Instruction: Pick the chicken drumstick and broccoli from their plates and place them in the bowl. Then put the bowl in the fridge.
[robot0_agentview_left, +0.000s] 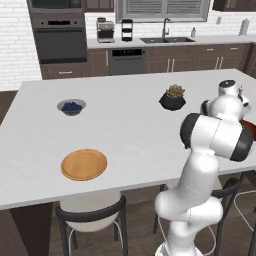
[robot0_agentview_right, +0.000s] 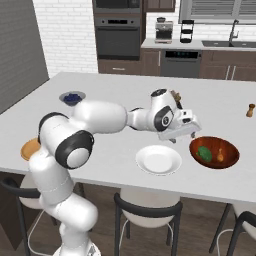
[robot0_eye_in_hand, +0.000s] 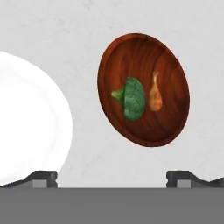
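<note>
The reddish-brown bowl rests on the white island counter, and the broccoli and the chicken drumstick lie side by side inside it. From the right base camera the bowl sits near the front edge, with the broccoli and the drumstick in it. My gripper hovers open over the counter, between the bowl and the bare white plate. Its fingertips hold nothing. The bare wooden plate lies far to the left. A tall grey surface at far left may be the fridge.
A small grey bowl of blueberries and a black succulent pot stand farther back on the island. A small brown shaker is at the right. Dark stools line the front edge. A wall oven is behind.
</note>
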